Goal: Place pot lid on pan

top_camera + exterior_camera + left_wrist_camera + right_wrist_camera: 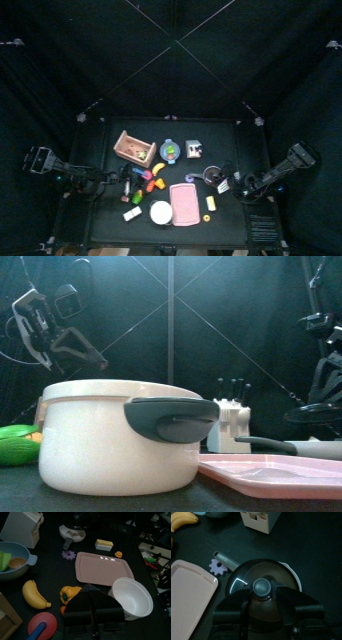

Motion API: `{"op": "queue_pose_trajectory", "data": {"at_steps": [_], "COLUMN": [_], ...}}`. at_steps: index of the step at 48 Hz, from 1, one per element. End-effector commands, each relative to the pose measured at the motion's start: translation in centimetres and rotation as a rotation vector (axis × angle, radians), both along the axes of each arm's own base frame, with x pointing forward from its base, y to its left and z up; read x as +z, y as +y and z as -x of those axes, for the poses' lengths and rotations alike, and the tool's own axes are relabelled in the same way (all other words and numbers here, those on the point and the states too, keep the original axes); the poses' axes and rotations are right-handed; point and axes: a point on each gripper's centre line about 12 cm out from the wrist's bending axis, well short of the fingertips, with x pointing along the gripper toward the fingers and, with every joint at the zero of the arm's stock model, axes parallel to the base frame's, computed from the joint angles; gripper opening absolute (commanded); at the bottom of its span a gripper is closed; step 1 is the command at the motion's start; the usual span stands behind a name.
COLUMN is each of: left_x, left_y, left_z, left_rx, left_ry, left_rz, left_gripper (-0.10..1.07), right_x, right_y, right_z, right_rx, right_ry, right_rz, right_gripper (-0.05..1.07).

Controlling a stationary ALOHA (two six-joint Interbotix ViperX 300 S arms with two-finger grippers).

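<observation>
The pot lid [250, 574] is a dark round lid with a grey knob, and my right gripper [262, 588] is shut on that knob. It hangs a little above the pan [224, 560], hiding most of it. Only the pan's grey handle and a pale strip of rim show past the lid's edge. In the front view the lid [314, 412] floats over the pan [318, 446] at the right. The left wrist view shows the pan [69, 533] far off beyond the tray. My left gripper [93, 598] rests at the table's left, shut and holding nothing.
A pink tray [103, 567] lies mid-table with a white pot [133, 597] beside it. That pot [114, 431] fills the front view. A purple gear [218, 567] lies by the pan's handle. A banana [33, 594], a blue bowl [13, 559] and a white carton [23, 527] stand further left.
</observation>
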Motion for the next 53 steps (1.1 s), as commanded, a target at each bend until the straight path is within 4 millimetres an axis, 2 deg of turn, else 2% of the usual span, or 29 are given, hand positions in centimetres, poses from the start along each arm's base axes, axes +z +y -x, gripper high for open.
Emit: {"op": "queue_pose_trajectory", "data": {"at_steps": [1, 31, 53], "left_x": [0.5, 0.5, 0.5], "left_y": [-0.1, -0.1, -0.1], "left_z": [-0.4, -0.4, -0.3], "left_rx": [-0.001, -0.002, -0.002], "left_ry": [-0.018, -0.018, -0.018], "left_rz": [0.000, -0.001, -0.001], "left_gripper": [-0.03, -0.03, -0.03], "right_x": [0.3, -1.7, -2.1], "right_y": [0.5, 0.9, 0.5], "right_z": [-0.4, -0.6, -1.0], "right_rx": [-0.020, -0.077, -0.098], "right_ry": [-0.018, 0.059, 0.076], "right_rz": [0.017, 0.104, 0.122], "right_gripper": [0.70, 0.70, 0.70]}}
